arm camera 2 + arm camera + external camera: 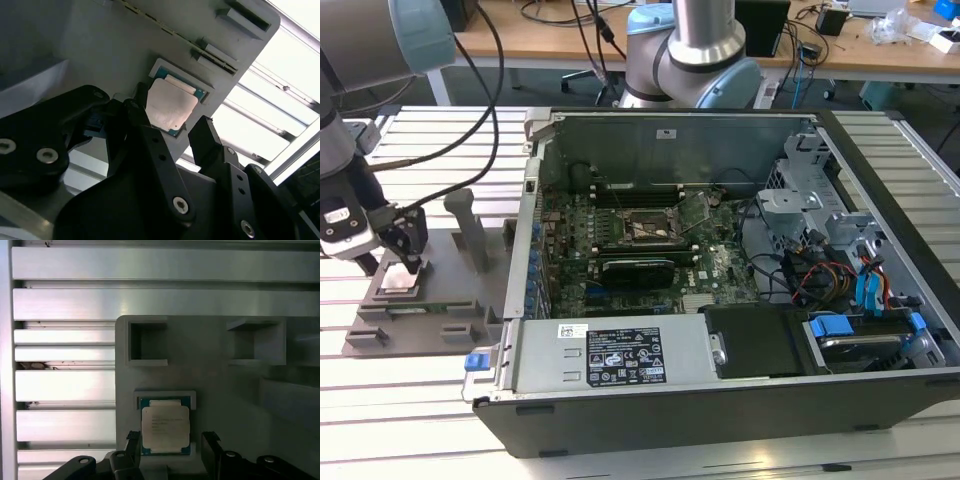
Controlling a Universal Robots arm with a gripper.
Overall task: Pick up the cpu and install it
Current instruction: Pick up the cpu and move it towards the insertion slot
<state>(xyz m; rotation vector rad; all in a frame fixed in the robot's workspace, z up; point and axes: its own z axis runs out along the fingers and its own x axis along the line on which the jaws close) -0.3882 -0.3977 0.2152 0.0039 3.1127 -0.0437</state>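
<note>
The cpu (165, 425) is a flat square chip with a silver-grey top, lying in a shallow pocket of the grey plastic tray (220, 385). In the exterior view the cpu (399, 281) and tray (430, 312) sit at the exterior view's left, outside the computer case. My gripper (408, 262) hangs just above the chip. In both wrist views the gripper (171, 441) is open, one black finger (133, 441) on each side of the cpu (170, 107), neither pressing on it. The motherboard socket (645, 231) lies inside the open case.
The open computer case (720, 400) takes up the middle and the exterior view's right, with drive cages and cables (830, 280) inside. Grey upright posts (472, 230) rise from the tray between my gripper and the case wall. The slatted metal table (410, 400) runs beneath everything.
</note>
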